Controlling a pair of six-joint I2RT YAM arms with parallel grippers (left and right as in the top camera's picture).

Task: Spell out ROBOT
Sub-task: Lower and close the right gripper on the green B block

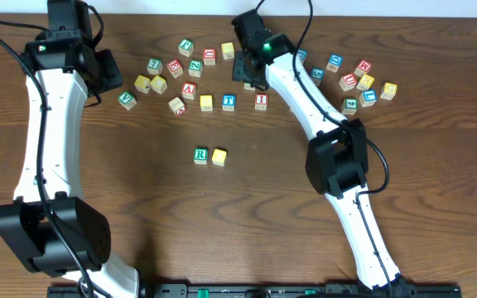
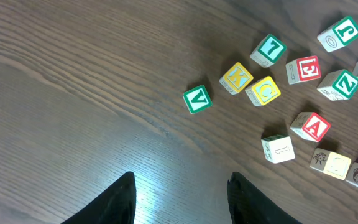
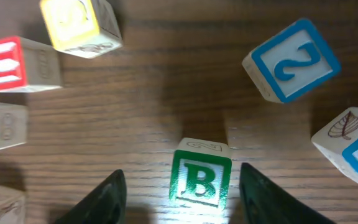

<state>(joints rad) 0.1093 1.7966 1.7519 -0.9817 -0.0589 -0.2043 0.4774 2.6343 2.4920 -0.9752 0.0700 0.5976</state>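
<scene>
Mid-table in the overhead view, a green R block (image 1: 200,155) sits with a yellow block (image 1: 219,156) just beside it on its right, with a small gap between them; the yellow one's letter is too small to read. Neither wrist view shows this pair. Loose blocks (image 1: 187,68) are scattered along the far side of the table (image 1: 222,223).

The right gripper (image 1: 251,76) hangs over the far-centre part of that scatter and hides what is under it from overhead. The right wrist view fills that in: right gripper (image 3: 182,177) spread wide, with a green B block (image 3: 201,180) upright on the wood between the fingers (image 3: 101,199), a gap showing on both sides. A blue 2 block (image 3: 291,59) lies far-right of it, apart.

The left gripper (image 1: 106,70) is at far left, beside the left end of the scatter. In its wrist view the left gripper (image 2: 182,196) is also wide, with only bare wood between the fingers (image 2: 114,199). A green V block (image 2: 196,99) and a yellow K block (image 2: 237,77) lie beyond them, untouched.
</scene>
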